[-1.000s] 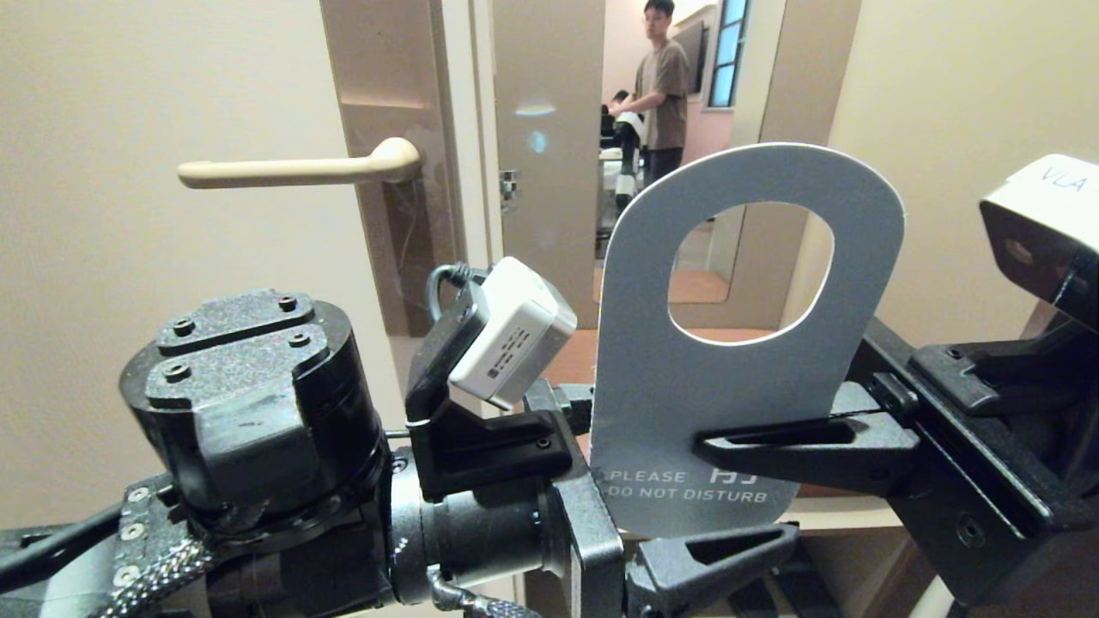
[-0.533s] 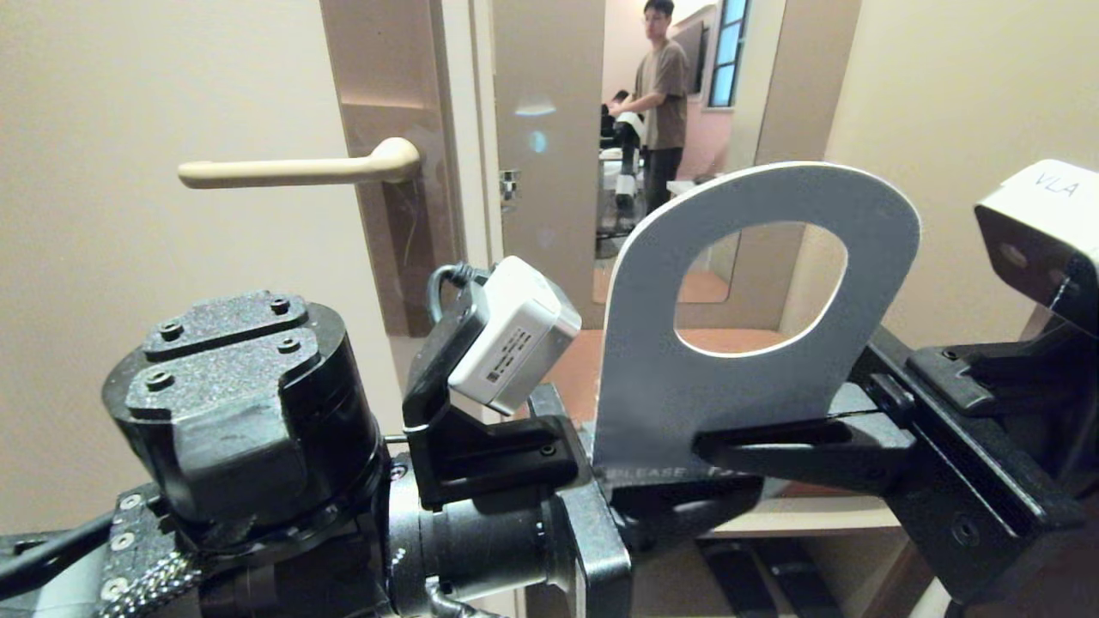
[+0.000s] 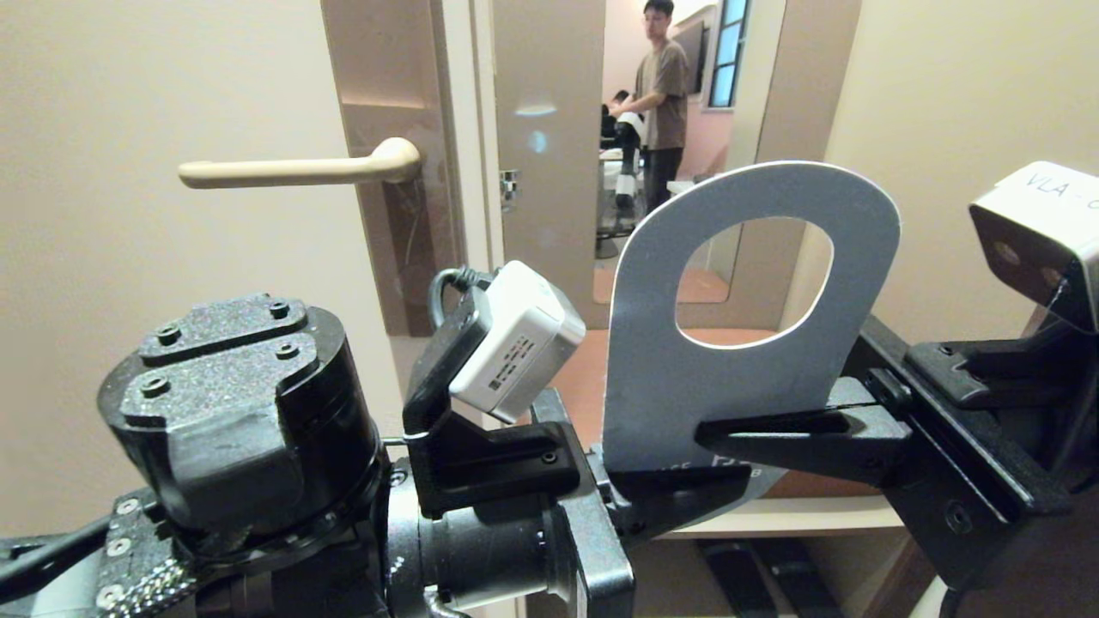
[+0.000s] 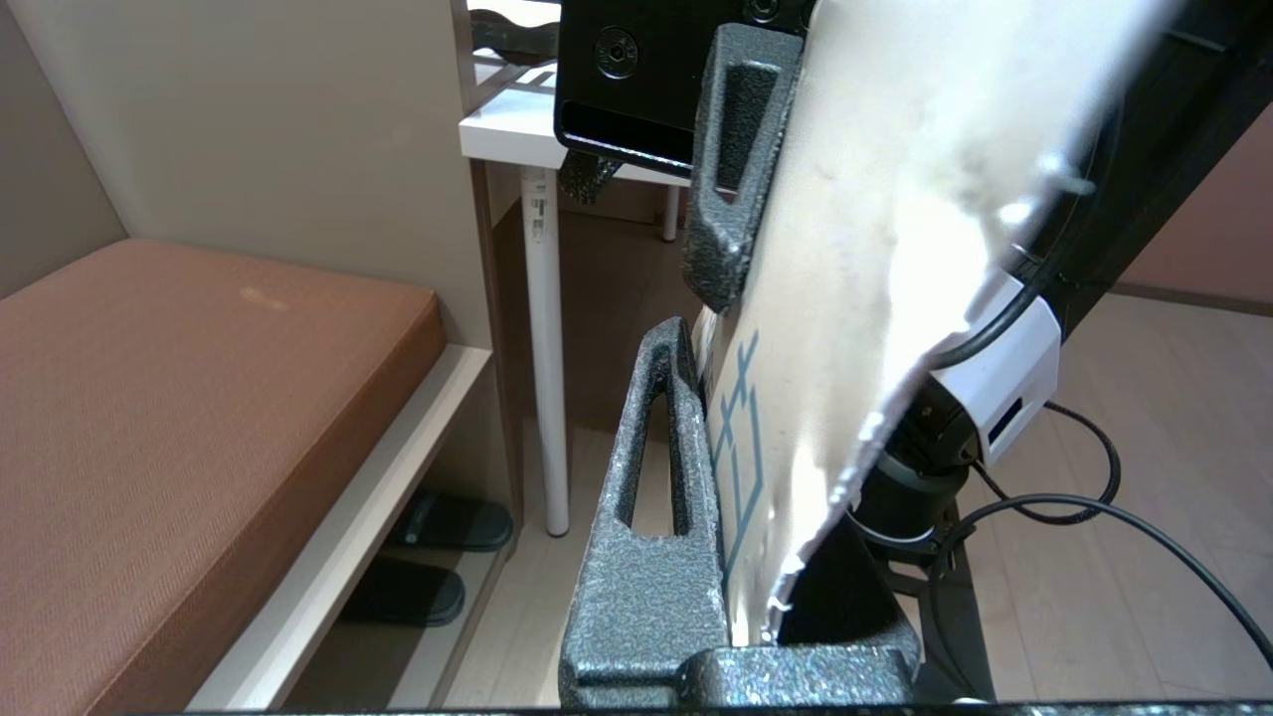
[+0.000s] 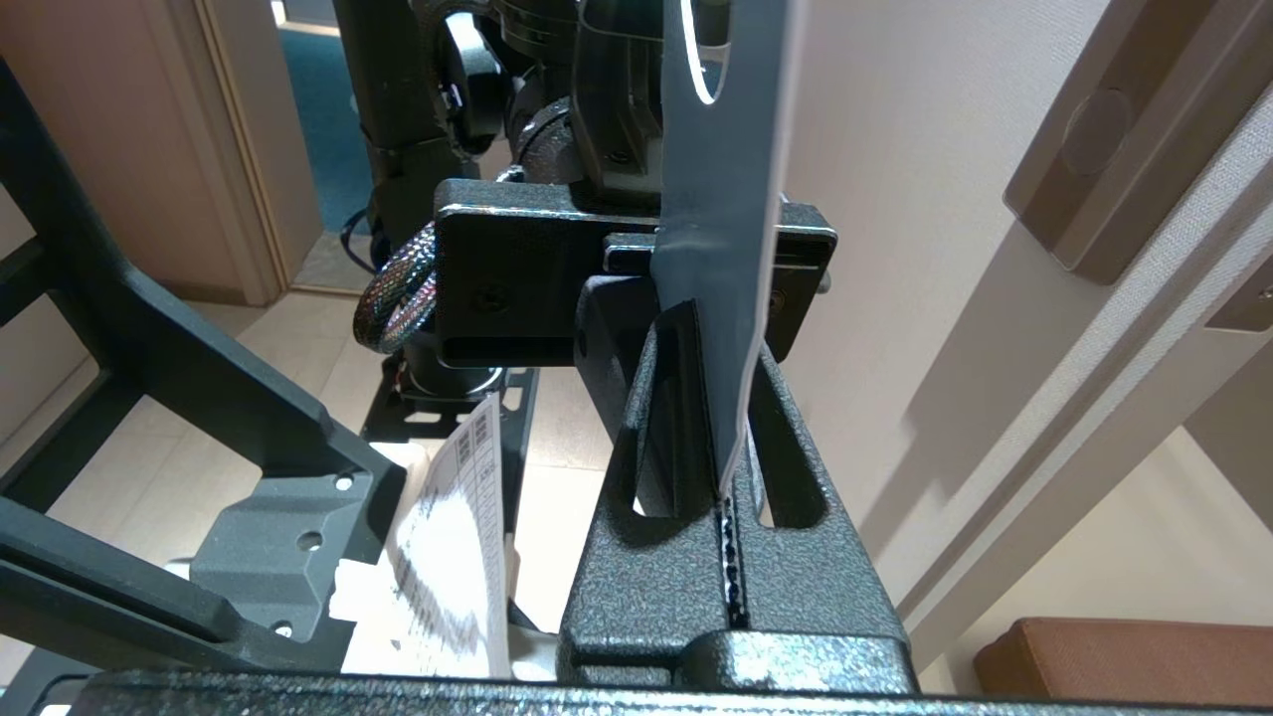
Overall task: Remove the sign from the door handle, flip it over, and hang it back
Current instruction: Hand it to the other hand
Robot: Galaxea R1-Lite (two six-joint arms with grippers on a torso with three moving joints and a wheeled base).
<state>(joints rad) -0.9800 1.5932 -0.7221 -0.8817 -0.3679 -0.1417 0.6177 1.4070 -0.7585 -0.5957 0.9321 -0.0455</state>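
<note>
The sign [image 3: 652,378] stands upright in front of me with its slate-blue face towards the head camera and its oval hole at the top. My right gripper [image 3: 721,438] comes in from the right and is shut on its lower part. My left gripper [image 3: 678,493] is shut on its bottom edge and covers most of the lettering. In the left wrist view the sign's white face [image 4: 875,199] lies against the left gripper [image 4: 726,398]. The right wrist view shows the sign [image 5: 726,179] edge-on in the right gripper [image 5: 721,348]. The cream door handle [image 3: 283,172] is bare, up and to the left.
The handle sits on a brownish backplate [image 3: 395,86] at the door's edge. A person [image 3: 661,94] is reflected in a mirror on the wall. Below are a brown cushioned bench [image 4: 199,398], dark slippers [image 4: 438,557] under it and a white table leg [image 4: 542,348].
My left gripper has closed on the sign's bottom edge, hiding the lettering. The sign has sunk a little and tilted slightly. The right gripper has kept its hold.
</note>
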